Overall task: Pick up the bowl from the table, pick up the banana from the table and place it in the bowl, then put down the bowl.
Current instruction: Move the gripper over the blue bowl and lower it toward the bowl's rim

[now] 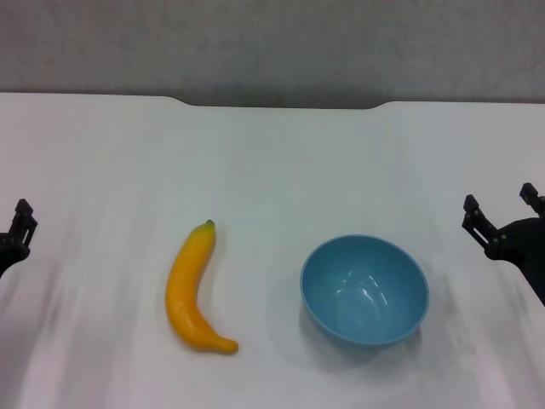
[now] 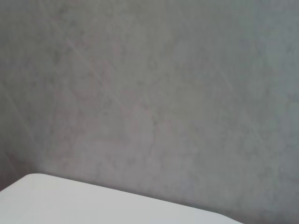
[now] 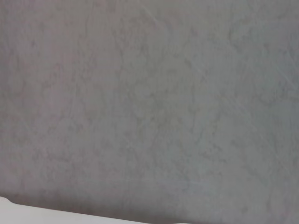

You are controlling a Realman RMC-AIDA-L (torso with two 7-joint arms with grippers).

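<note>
The bowl [image 1: 364, 290] sits lower right, banana [image 1: 197, 290] beside it, untouched; right end effector [image 1: 502, 223] spread, empty; left end effector [image 1: 19, 228] open, how far unreadable.

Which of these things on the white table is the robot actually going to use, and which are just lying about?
For the job:
- bowl, light blue, empty, on the table
- banana, lying to the robot's left of the bowl, apart from it
- left gripper and right gripper, waiting at the table's sides

Just lying about:
- nothing else visible
</note>
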